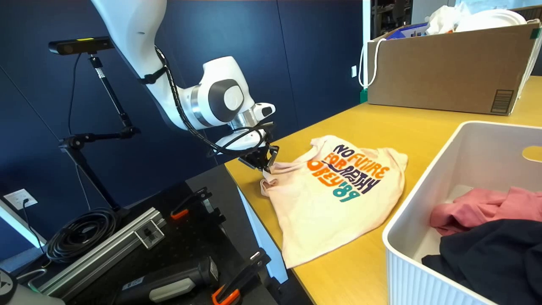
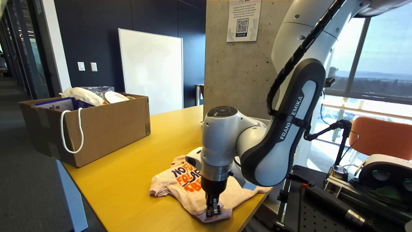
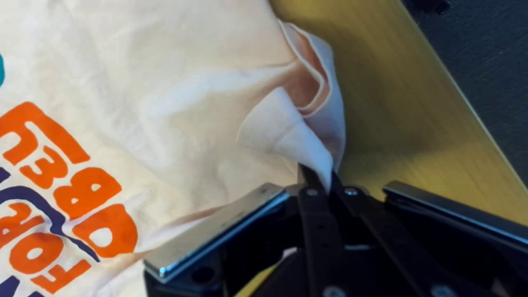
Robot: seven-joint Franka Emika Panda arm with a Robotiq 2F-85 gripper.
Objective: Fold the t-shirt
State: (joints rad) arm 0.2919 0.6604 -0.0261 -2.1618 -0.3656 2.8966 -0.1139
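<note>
In an exterior view, I see the t-shirt [image 1: 322, 204] mid-frame, pale cream, its lettering [image 1: 345, 171] orange, dark purple and teal. My bench [image 1: 415, 135] is yellow. At lower right I get a white, vertically ribbed bin [image 1: 410, 288], a pink garment [image 1: 487, 209] and a navy garment [image 1: 491, 258]; upper right, a brown box [image 1: 444, 70].

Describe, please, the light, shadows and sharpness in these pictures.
In the wrist view, a soft shadow darkens the table beside the shirt, with glints on the end effector; in an exterior view, daylight washes out part of the window; in an exterior view, the shirt's lettering is mostly readable.
</note>
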